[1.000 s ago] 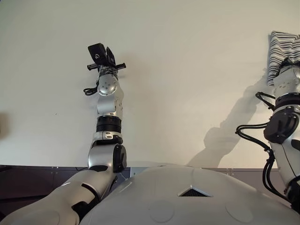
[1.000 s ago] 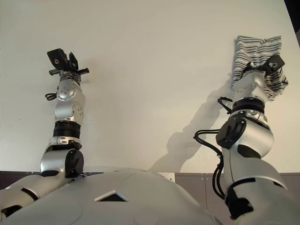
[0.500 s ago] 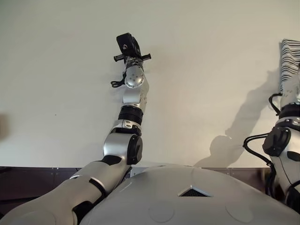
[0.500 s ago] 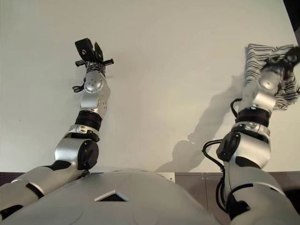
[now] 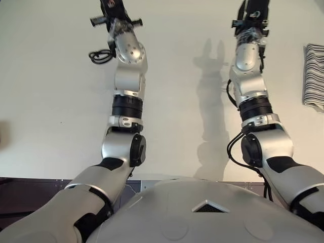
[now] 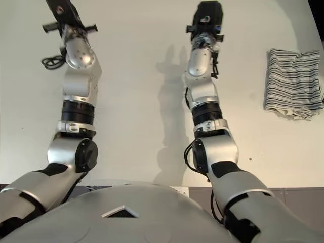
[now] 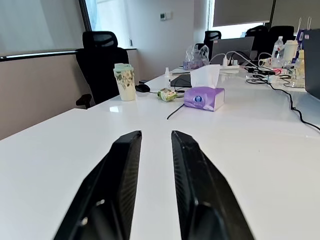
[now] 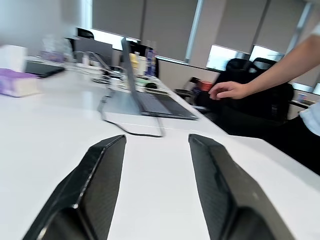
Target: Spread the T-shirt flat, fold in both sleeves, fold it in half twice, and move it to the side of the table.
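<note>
Bright, even light — soft shadows on the white table — windows glare

No legible text, number, label or sign.

- Tissue box, on the table: a pale mark on its front face, too small to read.
- Cup, on the same table: a green pattern, no characters discernible.
- Wall panel: too small to read.
- T-shirt, folded: stripes, no lettering discernible.
</note>
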Tool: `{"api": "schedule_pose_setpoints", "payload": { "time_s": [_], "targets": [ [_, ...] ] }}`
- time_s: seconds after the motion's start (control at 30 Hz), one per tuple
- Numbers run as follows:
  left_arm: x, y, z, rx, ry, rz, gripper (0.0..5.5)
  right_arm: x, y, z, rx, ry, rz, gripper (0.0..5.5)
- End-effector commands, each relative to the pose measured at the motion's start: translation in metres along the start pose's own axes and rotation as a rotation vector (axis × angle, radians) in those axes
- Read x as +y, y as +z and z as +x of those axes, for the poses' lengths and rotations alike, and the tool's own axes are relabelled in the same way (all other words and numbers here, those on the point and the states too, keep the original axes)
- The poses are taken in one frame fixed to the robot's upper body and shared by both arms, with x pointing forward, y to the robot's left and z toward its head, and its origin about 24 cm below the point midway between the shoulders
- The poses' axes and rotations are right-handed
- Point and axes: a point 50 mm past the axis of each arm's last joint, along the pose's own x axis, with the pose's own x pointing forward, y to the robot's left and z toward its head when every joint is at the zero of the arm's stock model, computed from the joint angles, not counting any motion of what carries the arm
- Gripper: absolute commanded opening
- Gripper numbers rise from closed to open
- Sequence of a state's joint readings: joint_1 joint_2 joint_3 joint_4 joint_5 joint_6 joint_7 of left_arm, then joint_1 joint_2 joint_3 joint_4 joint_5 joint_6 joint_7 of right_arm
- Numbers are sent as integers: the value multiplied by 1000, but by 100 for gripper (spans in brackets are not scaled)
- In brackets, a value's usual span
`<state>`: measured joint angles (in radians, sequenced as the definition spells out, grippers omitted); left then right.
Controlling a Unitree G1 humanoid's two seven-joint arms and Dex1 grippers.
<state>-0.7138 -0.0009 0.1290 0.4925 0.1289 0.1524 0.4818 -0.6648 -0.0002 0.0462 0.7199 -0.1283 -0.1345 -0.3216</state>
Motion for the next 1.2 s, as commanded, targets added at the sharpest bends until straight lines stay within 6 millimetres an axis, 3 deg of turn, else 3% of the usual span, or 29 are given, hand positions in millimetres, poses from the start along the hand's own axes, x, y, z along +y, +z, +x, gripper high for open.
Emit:
{"api": "schedule_pose_setpoints", "payload": {
  "time_s": [0.03, 0.13, 0.23, 0.33, 0.43, 0.67, 0.73, 0.83, 0.97, 1.07, 1.13, 1.2],
  "targets": [
    [1, -1, 4, 34, 33, 25, 110, 43, 28, -1, -72, 112, 44, 231],
    [1, -17, 2, 103, 2, 96, 110, 69, 33, -10, -60, 173, 81, 231],
    [0, -24, 3, 178, -36, 72, 110, 78, 28, -17, -20, 189, 105, 231],
    [-3, -30, 5, 255, -70, 40, 110, 82, 22, -15, 108, 90, 5, 231],
    [-19, -25, 7, 242, -162, 94, 110, 84, 26, -7, 241, 23, -25, 231],
    [-35, -6, 11, 67, -280, 270, 110, 75, 41, -5, 188, -168, 173, 231],
    [-45, 1, 11, 6, -286, 334, 110, 69, 43, -4, 105, -181, 123, 231],
    [-45, 12, 15, -75, -235, 342, 110, 63, 69, 1, -81, -126, 121, 231],
    [-51, 46, 26, -216, -142, 418, 110, 57, 144, -1, -462, -105, 44, 231],
    [-87, 82, 10, -615, -166, 836, 110, 69, 183, -12, -657, -43, 5, 231],
    [-111, 87, -7, -862, -226, 1103, 110, 88, 189, -14, -697, 46, -91, 231],
    [-124, 87, -18, -964, -255, 1198, 110, 97, 181, -7, -640, 75, -201, 231]
  ]
}}
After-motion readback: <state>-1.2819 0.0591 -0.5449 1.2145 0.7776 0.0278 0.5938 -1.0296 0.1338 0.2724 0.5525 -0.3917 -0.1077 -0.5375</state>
